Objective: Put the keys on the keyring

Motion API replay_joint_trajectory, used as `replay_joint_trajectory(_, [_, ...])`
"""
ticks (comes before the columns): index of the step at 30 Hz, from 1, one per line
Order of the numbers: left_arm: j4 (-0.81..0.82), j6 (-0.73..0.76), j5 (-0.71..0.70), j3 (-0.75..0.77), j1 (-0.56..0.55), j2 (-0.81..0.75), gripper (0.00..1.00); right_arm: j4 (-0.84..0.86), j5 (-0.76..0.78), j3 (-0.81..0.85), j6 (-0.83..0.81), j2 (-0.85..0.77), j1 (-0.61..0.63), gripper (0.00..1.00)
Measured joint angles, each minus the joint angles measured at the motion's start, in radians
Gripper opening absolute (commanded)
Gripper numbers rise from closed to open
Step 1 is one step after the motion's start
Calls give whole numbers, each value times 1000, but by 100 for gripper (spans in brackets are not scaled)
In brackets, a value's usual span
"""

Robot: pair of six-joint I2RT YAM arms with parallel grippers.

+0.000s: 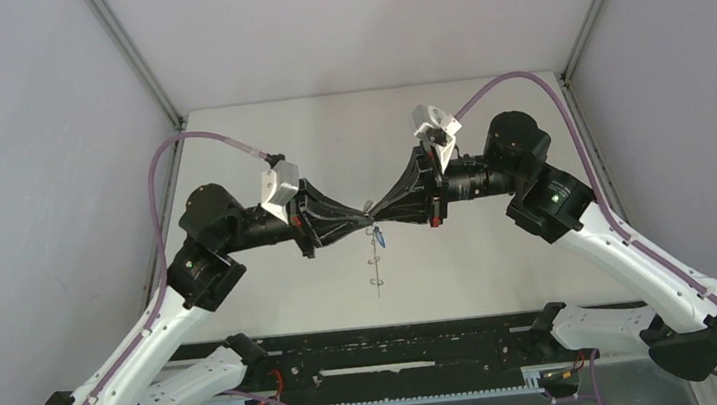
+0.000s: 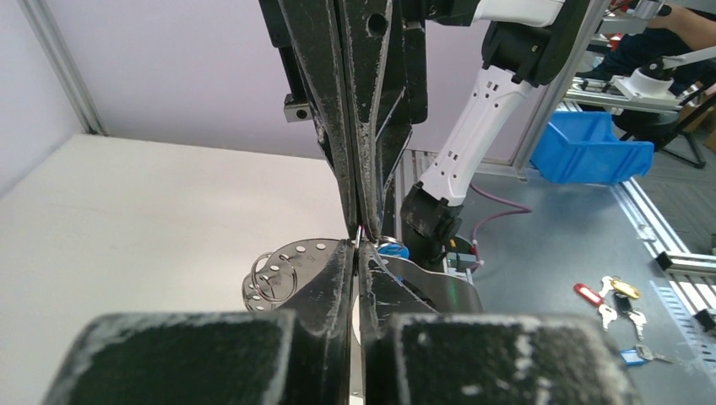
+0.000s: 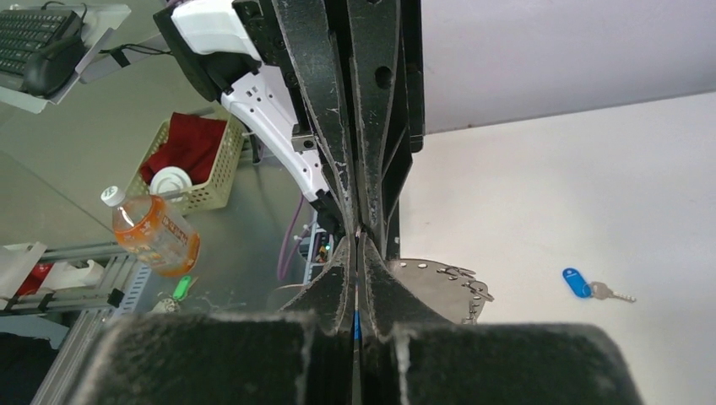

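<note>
Left jaws and right jaws both clenched, tips butted together above the desk (image 1: 327,135). Pinch point too small to make out. Left pair grasps the keyring (image 1: 375,261) by its rim; what the right pair nips is hidden. Keyring hangs edge-on straight below the tips. One blue-tagged key (image 1: 380,242) dangles against keyring. Second key (image 3: 578,283) lies on desk, well apart from keyring.

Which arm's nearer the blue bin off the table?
Right. The blue bin sits off the table behind the right arm; the left arm is on the opposite side, with the right arm between it and the bin.
</note>
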Motion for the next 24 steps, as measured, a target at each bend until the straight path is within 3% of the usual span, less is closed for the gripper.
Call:
replay_joint_trajectory(2, [-16, 23, 0, 0, -1, 1, 35, -39, 3, 8, -15, -1, -2, 0])
replay_joint_trajectory(3, [-27, 34, -2, 0, -1, 1, 40, -75, 7, 19, -26, -1, -2, 0])
replay_joint_trajectory(8, [-123, 137, -3, 0, -1, 2, 51, -289, 62, 103, -119, 13, 14, 0])
replay_joint_trajectory(11, [-214, 215, -3, 0, -1, 8, 50, -420, 120, 179, -192, 45, 57, 0])
replay_joint_trajectory(18, [-337, 305, 1, 2, -1, 48, 37, -654, 265, 289, -317, 138, 169, 0])
replay_joint_trajectory(24, [-359, 320, 55, 2, -1, 51, 38, -764, 364, 323, -364, 177, 211, 0])
